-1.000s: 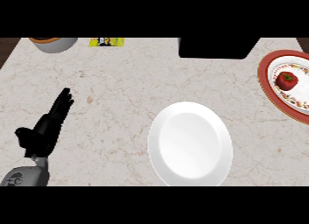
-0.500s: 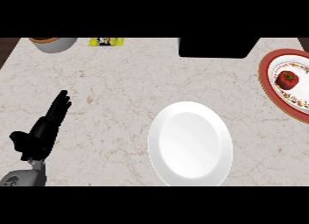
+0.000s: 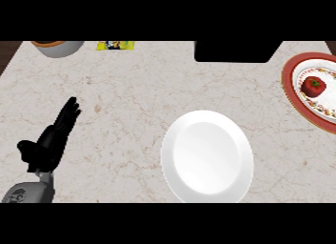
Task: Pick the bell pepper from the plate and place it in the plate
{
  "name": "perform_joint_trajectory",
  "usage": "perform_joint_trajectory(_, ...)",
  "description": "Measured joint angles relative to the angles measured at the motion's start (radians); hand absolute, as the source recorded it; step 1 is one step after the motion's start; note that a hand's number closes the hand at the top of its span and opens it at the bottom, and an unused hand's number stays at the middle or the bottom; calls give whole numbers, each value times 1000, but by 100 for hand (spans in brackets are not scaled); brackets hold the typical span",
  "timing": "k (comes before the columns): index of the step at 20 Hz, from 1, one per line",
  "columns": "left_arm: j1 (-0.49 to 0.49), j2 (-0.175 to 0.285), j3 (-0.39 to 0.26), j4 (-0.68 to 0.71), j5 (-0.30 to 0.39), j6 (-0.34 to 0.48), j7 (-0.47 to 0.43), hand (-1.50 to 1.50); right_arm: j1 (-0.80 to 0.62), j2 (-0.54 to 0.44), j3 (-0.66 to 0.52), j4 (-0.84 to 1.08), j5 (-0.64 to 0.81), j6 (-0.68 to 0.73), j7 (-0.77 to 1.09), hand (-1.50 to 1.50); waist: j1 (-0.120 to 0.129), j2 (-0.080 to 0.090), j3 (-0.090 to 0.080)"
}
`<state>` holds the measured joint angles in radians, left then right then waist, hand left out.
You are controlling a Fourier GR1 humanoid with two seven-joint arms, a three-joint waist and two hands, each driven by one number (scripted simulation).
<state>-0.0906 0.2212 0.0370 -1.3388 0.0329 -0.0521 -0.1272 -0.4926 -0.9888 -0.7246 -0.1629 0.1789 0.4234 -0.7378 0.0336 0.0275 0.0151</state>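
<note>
Red bell pepper (image 3: 313, 86) sits at the right edge of the frame, upper right, on a red-rimmed plate (image 3: 288, 78) with a patterned inner band. The pepper rests toward the plate's left side, over the patterned band, upright as far as I can tell. The plate is partly cut off by the right edge.

White plate (image 3: 207, 157) is at lower centre, nothing on it, its lower edge reaching the bottom of the view. It is well apart from the red-rimmed plate, with bare marbled surface (image 3: 128, 95) between them.

Left hand (image 3: 47, 143) is at lower left, over the surface, grey forearm (image 3: 30, 193) coming in from the bottom edge. Its fingers (image 3: 68, 114) are straight and held close together, pointing toward the top of the frame, thumb sticking out to the left, holding nothing. The hand is well apart from both plates and far from the pepper.

Along the top: grey bowl (image 3: 55, 46) with an orange-brown inside at upper left, yellow packet (image 3: 114, 45) just right of it, black object (image 3: 237, 51) at upper centre-right, cut off by the top edge, can't tell what it is.
</note>
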Motion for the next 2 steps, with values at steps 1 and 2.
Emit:
perform_joint_trajectory(1, 4, -1, -2, 0, -2, 0, -2, 0, 4, 0, 0, -3, -1, -4, -2, -150, 3, 0, 0)
perform_joint_trajectory(2, 1, 2, 0, -6, -1, 0, 2, 0, 13, 3, 0, -6, 0, -8, -8, -150, 5, -1, 1)
